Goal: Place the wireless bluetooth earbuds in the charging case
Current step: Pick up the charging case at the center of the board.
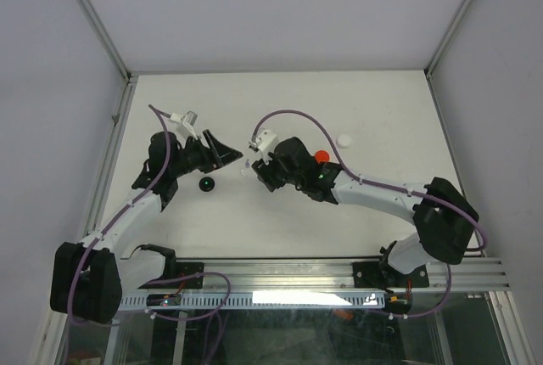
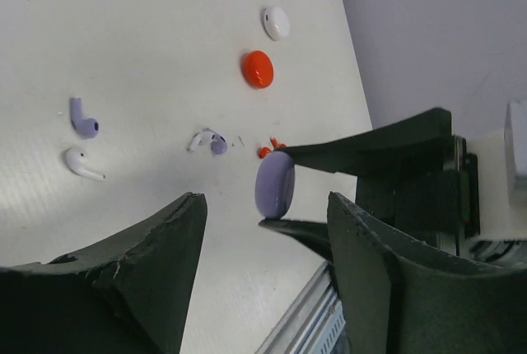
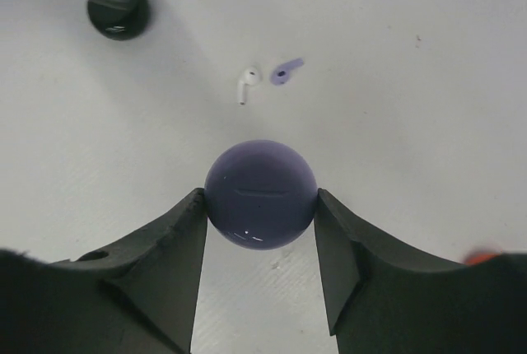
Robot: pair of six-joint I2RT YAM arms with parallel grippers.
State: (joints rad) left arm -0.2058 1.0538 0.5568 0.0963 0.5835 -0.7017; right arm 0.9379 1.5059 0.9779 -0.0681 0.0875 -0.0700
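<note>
My right gripper (image 3: 261, 199) is shut on a round lavender charging case (image 3: 261, 194), gripped by its edges and closed. The left wrist view shows this case (image 2: 274, 185) held on edge between the right fingers. A white earbud (image 3: 246, 82) and a lavender earbud (image 3: 285, 72) lie on the table just beyond it. The left wrist view shows the lavender earbud (image 2: 83, 119), the white earbud (image 2: 81, 162), another pale pair (image 2: 206, 140) and a tiny red bud (image 2: 268, 150). My left gripper (image 2: 263, 214) is open and empty, facing the right gripper (image 1: 259, 170).
A black round case (image 1: 206, 183) lies under the left arm. A red round case (image 1: 321, 156) sits beside the right wrist and a white round case (image 1: 344, 140) lies beyond it. The white table (image 1: 280, 102) has walls at the back and sides.
</note>
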